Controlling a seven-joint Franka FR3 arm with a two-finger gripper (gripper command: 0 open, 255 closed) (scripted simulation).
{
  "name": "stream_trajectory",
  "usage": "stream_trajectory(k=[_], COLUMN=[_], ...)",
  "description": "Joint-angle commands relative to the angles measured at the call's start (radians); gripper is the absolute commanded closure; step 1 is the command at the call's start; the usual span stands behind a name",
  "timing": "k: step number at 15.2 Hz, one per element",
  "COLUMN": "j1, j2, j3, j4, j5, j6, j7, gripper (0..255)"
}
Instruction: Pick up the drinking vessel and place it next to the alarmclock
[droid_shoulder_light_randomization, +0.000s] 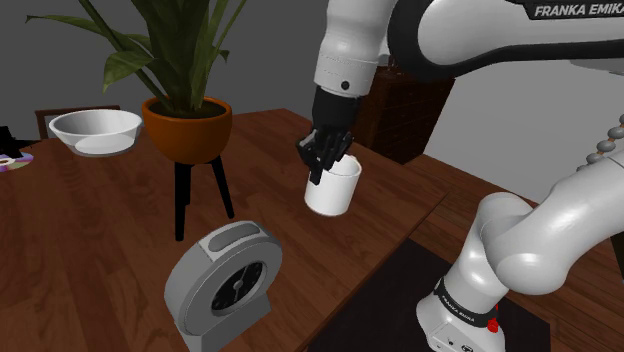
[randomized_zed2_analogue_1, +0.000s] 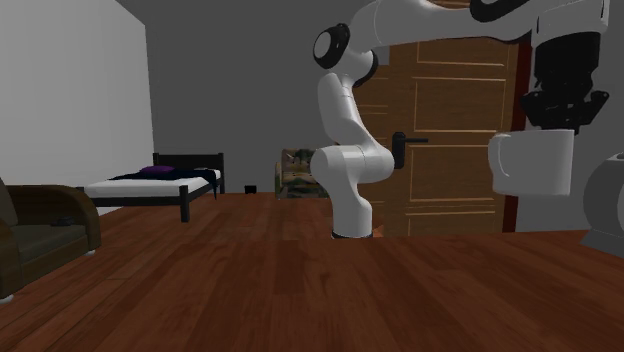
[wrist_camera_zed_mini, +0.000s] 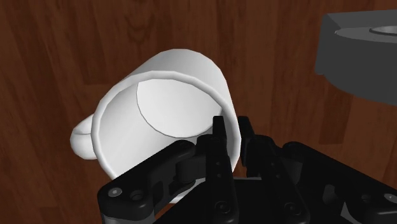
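A white mug (droid_shoulder_light_randomization: 333, 188) hangs in the air above the wooden table (droid_shoulder_light_randomization: 90, 240), held by its rim. My black gripper (droid_shoulder_light_randomization: 325, 152) is shut on that rim, one finger inside the cup and one outside, as the wrist view shows (wrist_camera_zed_mini: 232, 137). In the second exterior view the mug (randomized_zed2_analogue_1: 535, 162) hangs under the gripper (randomized_zed2_analogue_1: 562, 122), its handle pointing to that view's left. A grey round alarm clock (droid_shoulder_light_randomization: 222, 282) stands on the table, nearer the shoulder view's bottom edge than the mug. Its grey body (wrist_camera_zed_mini: 362, 54) lies beyond the mug in the wrist view.
A potted plant in an orange pot (droid_shoulder_light_randomization: 186, 126) stands on a black stand behind the clock. A white bowl (droid_shoulder_light_randomization: 96, 131) and a disc (droid_shoulder_light_randomization: 14, 162) lie at the table's far left. The table's top lies below the mug.
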Motion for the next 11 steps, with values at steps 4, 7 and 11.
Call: stream_trajectory(k=[4, 7, 11], j1=[0.003, 0.004, 0.006], j2=[0.002, 0.006, 0.015], j3=[0.008, 0.012, 0.018], j4=[-0.065, -0.102, -0.149], j5=[0.005, 0.007, 0.010], j6=[0.068, 0.109, 0.164], j7=[0.002, 0.002, 0.003], gripper=[255, 255, 255])
